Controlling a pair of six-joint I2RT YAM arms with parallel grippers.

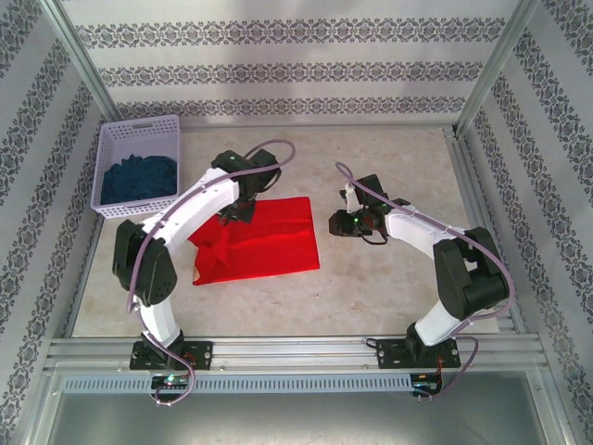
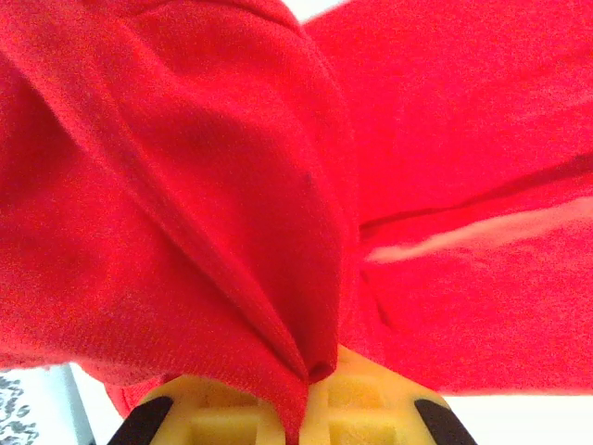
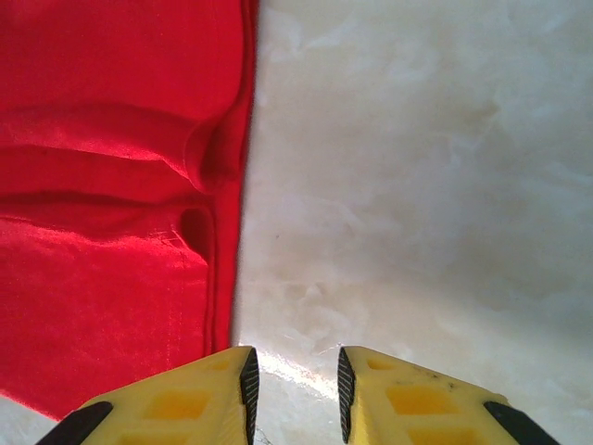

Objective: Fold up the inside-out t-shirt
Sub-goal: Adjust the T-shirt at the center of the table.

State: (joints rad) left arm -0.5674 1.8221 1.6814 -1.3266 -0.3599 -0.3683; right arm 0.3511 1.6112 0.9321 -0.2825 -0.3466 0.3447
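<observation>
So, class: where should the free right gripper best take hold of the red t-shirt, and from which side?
Probably take the t-shirt by its right edge, sliding in from the bare table on that side. That edge lies flat and straight just beside the open right gripper, while the left gripper pinches the bunched far-left part.

Two robot arms, the left arm (image 1: pixel 176 218) and the right arm (image 1: pixel 422 236), have glossy white shells between bulky black joint housings. A pale lilac-grey cable (image 1: pixel 278 148) loops along each arm. Both stand on black base plates (image 1: pixel 171 354). The left gripper (image 2: pixel 310 385) and right gripper (image 3: pixel 295 375) have yellow plastic fingers with moulded recesses and black trim.
</observation>
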